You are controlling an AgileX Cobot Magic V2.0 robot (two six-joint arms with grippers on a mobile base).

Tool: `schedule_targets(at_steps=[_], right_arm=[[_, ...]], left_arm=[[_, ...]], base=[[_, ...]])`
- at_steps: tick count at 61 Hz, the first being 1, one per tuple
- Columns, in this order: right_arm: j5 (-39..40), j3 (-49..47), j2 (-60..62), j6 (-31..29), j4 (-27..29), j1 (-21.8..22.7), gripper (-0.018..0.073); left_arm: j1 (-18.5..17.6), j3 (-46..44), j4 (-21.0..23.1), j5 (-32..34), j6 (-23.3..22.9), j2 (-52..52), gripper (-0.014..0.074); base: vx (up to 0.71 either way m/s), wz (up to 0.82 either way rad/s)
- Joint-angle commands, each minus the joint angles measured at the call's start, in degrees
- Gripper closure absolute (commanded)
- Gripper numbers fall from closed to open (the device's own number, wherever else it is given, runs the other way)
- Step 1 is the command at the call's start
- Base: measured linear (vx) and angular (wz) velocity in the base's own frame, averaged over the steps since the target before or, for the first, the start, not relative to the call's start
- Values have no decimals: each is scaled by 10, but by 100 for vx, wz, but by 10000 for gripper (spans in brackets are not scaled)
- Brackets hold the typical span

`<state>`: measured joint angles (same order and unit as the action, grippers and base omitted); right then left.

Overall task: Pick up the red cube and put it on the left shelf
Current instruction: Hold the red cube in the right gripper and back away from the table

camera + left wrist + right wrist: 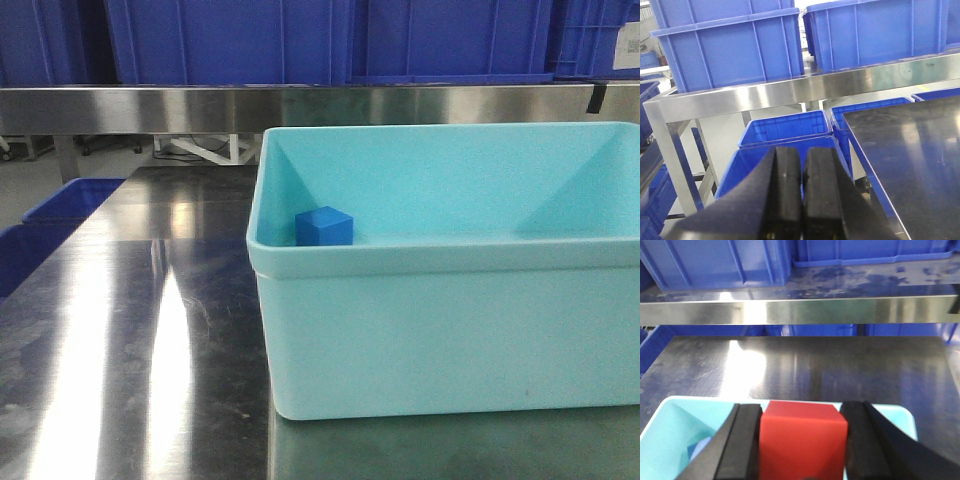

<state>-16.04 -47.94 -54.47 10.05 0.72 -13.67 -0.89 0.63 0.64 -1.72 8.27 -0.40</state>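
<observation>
While I look through the right wrist view, I see the right gripper [801, 455] pinching the red cube [802, 432] between its two black pads [746, 445], one on each side face. The cube is held up over the turquoise tub [670, 425], with the steel table [815, 365] and the shelf [805, 310] beyond it. It sits straight and not tilted: one flat face is toward the camera, and its upper face is level. All its sides look equal, so I can tell no long axis.

From the front view, the tub stands on the table, and the blue cube [324, 227] lies inside by its left wall.

On the left wrist view, the left gripper [802, 190] has its pads pressed together with nothing between them. It is beside the table edge, above blue crates [785, 130].
</observation>
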Motion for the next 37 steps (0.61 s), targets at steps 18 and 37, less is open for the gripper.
schedule_targets(at_steps=[18, 37], right_arm=[[78, 124, 164, -3, -53, 11, 501], [87, 147, 184, -3, -59, 11, 501]], left_arm=[[-3, 13, 3, 52, 0, 4, 491], [-3, 13, 3, 52, 0, 4, 491]], base=[[0, 0], [0, 0]])
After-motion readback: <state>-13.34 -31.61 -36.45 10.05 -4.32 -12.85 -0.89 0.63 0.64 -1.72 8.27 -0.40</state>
